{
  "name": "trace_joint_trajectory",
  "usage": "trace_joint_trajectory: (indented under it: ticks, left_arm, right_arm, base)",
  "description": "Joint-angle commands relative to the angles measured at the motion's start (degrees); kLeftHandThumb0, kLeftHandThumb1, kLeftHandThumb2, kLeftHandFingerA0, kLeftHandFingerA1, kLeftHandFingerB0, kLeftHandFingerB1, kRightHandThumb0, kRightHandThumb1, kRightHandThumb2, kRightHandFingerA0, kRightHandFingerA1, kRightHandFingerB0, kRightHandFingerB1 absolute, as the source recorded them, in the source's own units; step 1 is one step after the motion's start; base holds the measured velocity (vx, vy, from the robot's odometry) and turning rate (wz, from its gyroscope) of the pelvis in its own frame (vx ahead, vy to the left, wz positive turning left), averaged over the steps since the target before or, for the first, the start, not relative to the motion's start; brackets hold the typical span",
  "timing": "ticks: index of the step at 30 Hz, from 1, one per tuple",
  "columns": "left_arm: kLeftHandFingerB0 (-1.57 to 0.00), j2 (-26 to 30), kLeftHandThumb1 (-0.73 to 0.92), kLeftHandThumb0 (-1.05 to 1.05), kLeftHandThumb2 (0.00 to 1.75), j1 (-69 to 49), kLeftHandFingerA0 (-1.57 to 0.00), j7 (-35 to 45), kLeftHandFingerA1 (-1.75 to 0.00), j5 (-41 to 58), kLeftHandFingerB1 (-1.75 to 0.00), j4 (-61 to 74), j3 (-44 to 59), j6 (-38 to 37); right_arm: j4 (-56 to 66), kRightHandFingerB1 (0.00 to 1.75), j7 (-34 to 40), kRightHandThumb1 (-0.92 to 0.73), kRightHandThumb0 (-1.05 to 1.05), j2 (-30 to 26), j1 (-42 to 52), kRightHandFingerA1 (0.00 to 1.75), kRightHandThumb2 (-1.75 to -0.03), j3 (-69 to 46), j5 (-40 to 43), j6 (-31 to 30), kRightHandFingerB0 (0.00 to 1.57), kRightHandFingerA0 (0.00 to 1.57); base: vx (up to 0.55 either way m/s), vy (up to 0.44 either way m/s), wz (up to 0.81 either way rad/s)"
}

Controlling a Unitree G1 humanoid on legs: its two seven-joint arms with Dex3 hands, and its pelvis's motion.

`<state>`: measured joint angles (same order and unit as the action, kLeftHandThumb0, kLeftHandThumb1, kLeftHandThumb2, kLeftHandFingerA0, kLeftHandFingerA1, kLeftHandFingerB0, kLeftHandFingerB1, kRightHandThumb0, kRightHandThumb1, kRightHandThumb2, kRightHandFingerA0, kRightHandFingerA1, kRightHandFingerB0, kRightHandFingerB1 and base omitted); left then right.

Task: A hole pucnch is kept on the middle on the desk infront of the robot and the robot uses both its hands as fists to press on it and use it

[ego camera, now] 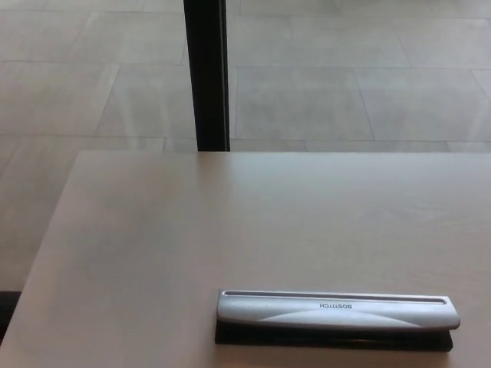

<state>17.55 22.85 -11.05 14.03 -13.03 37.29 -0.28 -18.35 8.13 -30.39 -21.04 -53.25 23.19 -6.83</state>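
Note:
A long silver hole punch (337, 310) with a black base lies flat on the pale wooden desk (153, 245), near the desk's front edge and right of the middle of the head view. Its lever bar runs left to right and carries a small printed brand name. Neither of my hands shows anywhere in the picture.
A black upright post (205, 74) stands just behind the desk's far edge. Beyond it lies a tiled floor (345, 84). The desk's left edge runs diagonally down toward the lower left corner.

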Motion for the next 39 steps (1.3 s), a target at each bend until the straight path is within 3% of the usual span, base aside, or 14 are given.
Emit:
trace_joint_trajectory:
  ticks: [1, 3, 4, 9, 12, 13, 14, 15, 19, 21, 23, 26, 33, 39]
  left_arm:
    - [-0.72, -13.8, 0.64, -0.16, 1.14, 8.9, -1.14, -9.3, -1.48, 3.1, -1.12, 22.7, -11.7, 5.2]
    - [-0.8, -16.6, 0.6, -0.15, 1.22, 7.9, -1.21, -7.4, -1.53, 2.3, -1.21, 24.0, -15.7, 5.6]
    - [-0.78, -20.3, 0.54, -0.13, 1.28, 6.3, -0.96, -5.0, -1.75, 4.6, -1.46, 26.6, -20.3, 6.9]
    - [-0.7, -26.5, 0.48, -0.12, 1.37, 3.0, -1.02, -3.0, -1.75, 3.6, -1.64, 29.5, -29.7, 10.1]
    - [-0.7, -28.9, 0.49, -0.11, 1.37, 1.3, -1.02, -1.9, -1.75, 3.1, -1.63, 29.5, -32.5, 9.7]
    - [-0.8, -33.6, 0.63, -0.15, 1.18, -0.7, -1.02, -4.8, -1.75, -0.7, -1.37, 27.6, -36.3, 7.3]
    - [-0.76, -35.2, 0.69, -0.17, 1.1, -1.4, -0.98, -5.3, -1.75, -1.7, -1.33, 26.7, -37.4, 6.3]
    - [-0.64, -36.2, 0.73, -0.17, 1.04, -1.9, -0.98, -5.4, -1.75, -2.2, -1.44, 26.0, -38.1, 5.4]
    - [-0.59, -40.3, 0.81, -0.25, 0.85, -5.8, -0.89, -6.1, -1.75, -3.9, -1.34, 24.2, -43.1, 5.3]
    - [-0.56, -40.6, 0.81, -0.24, 0.9, -7.4, -0.89, -5.4, -1.75, -5.3, -1.49, 23.1, -45.5, 4.1]
    - [-0.54, -40.4, 0.79, -0.26, 0.93, -9.6, -0.91, -4.2, -1.75, -5.3, -1.59, 21.1, -48.7, 2.9]
    - [-0.57, -40.0, 0.73, -0.25, 1.04, -11.7, -0.9, -5.4, -1.75, -5.5, -1.74, 19.5, -52.8, 2.8]
    - [-0.61, -40.7, 0.8, -0.29, 0.87, -14.5, -0.84, -7.9, -1.75, -2.1, -1.57, 16.8, -56.5, 3.2]
    - [-0.53, -40.7, 0.77, -0.31, 0.94, -17.7, -0.87, -10.1, -1.75, -2.0, -1.68, 12.9, -60.3, 0.6]
  right_arm:
    - [31.6, 1.05, 4.6, -0.33, -0.4, 9.3, -3.0, 1.67, -1.13, 12.4, 10.1, -9.8, 1.04, 1.2]
    - [35.2, 1.16, 2.8, -0.44, -0.34, 11.8, -1.9, 1.75, -1.14, 16.3, 11.0, -9.7, 0.92, 1.13]
    - [38.0, 1.27, 1.1, -0.57, -0.25, 15.3, 0.3, 1.75, -1.13, 20.6, 10.7, -8.8, 0.82, 1.11]
    - [42.6, 1.37, 0.0, -0.63, -0.29, 20.6, 5.3, 1.75, -1.09, 29.5, 7.1, -9.7, 0.75, 1.01]
    - [43.6, 1.36, -1.4, -0.64, -0.25, 22.9, 7.3, 1.75, -1.13, 32.2, 7.7, -9.7, 0.74, 1.02]
    - [43.2, 1.39, -3.0, -0.65, -0.26, 25.5, 10.3, 1.75, -1.08, 37.6, 4.2, -7.1, 0.75, 1.0]
    - [42.9, 1.42, -3.7, -0.66, -0.26, 26.4, 11.1, 1.75, -1.07, 39.2, 3.4, -6.4, 0.75, 1.0]
    - [42.8, 1.42, -3.9, -0.66, -0.27, 26.9, 11.5, 1.75, -1.06, 40.3, 3.1, -6.3, 0.75, 0.99]
    - [41.7, 1.44, -4.1, -0.65, -0.27, 29.0, 13.3, 1.75, -1.07, 45.9, 0.4, -6.1, 0.7, 0.96]
    - [40.7, 1.58, -4.7, -0.69, -0.29, 28.5, 14.0, 1.75, -1.01, 47.2, -0.9, -6.1, 0.61, 1.0]
    - [39.3, 1.46, -5.4, -0.67, -0.31, 28.2, 15.2, 1.75, -1.01, 48.5, -1.1, -6.6, 0.72, 1.0]
    - [37.1, 1.48, -6.7, -0.69, -0.32, 27.8, 16.8, 1.75, -0.96, 50.5, -2.5, -4.2, 0.71, 1.0]
    - [32.3, 1.48, -7.2, -0.67, -0.37, 28.9, 18.6, 1.75, -0.95, 52.3, -5.0, 1.2, 0.75, 1.03]
    - [29.8, 1.49, -4.5, -0.63, -0.38, 31.4, 21.3, 1.75, -1.01, 53.4, -8.4, 5.1, 0.76, 1.05]
  base:
    - [0.0, 0.0, 0.0]
    - [0.0, 0.0, 0.0]
    - [0.0, 0.0, 0.0]
    - [0.0, 0.0, 0.0]
    - [0.0, 0.0, 0.0]
    - [0.0, 0.0, 0.0]
    - [0.0, 0.0, 0.0]
    - [0.0, 0.0, 0.0]
    - [0.0, 0.0, 0.0]
    - [0.0, 0.0, 0.0]
    - [0.0, 0.0, 0.0]
    - [0.0, 0.0, 0.0]
    - [0.0, 0.0, 0.0]
    - [0.0, 0.0, 0.0]
